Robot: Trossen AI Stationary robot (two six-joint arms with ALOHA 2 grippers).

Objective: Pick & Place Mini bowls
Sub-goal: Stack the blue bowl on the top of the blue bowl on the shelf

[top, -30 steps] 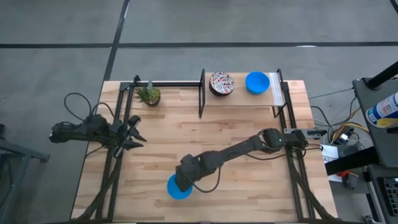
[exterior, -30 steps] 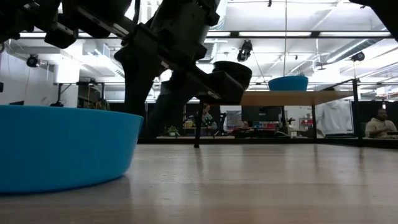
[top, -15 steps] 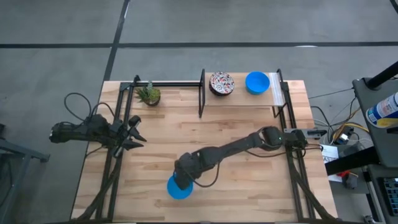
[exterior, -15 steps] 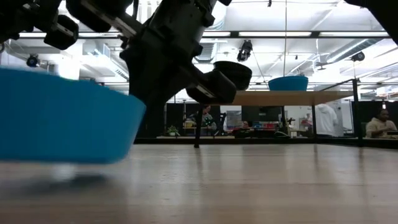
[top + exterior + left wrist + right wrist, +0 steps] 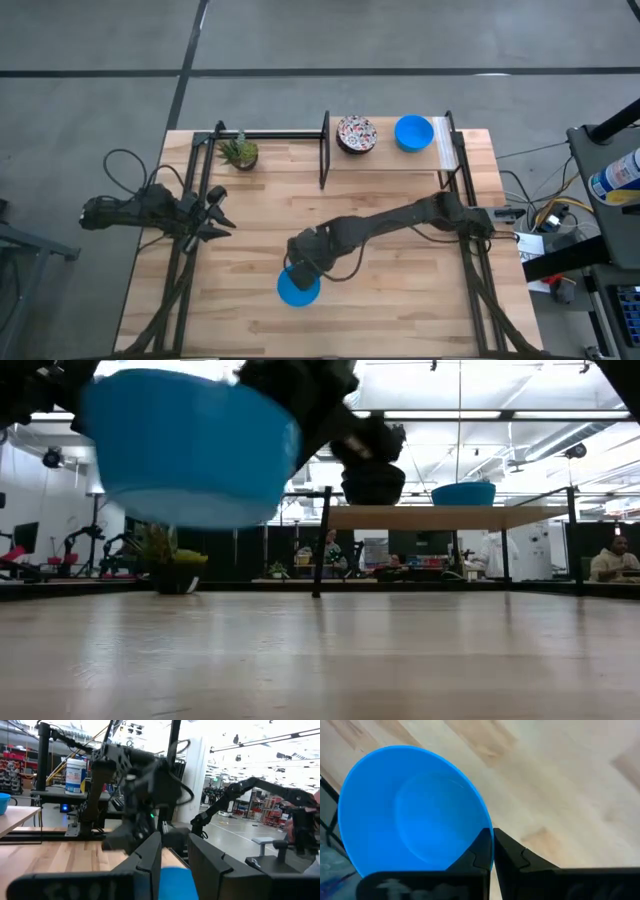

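Observation:
A plain blue mini bowl hangs in my right gripper above the near middle of the table; in the low view the bowl is clear of the wood. The right wrist view looks into its hollow. A floral-speckled bowl and a second blue bowl sit on their bases on a raised wooden shelf at the far edge. My left gripper waits open at the table's left side; the held bowl shows past its fingers. My right gripper pinches the blue bowl's rim on the side nearest the arm, one finger inside the hollow and one finger outside the wall. The fingers come from above, slanting down. The bowl is lifted clear, mouth up and slightly tilted.
A small potted green plant stands at the far left, by the black frame rail. Dark upright posts carry the shelf. Black frame legs run along both table sides. Bare wood lies between the held bowl and the shelf.
My right gripper has risen with the blue bowl and shifted slightly toward the table's right. The bowl, resting on the table a second ago, is now lifted clear and hangs well above the wood in the low view.

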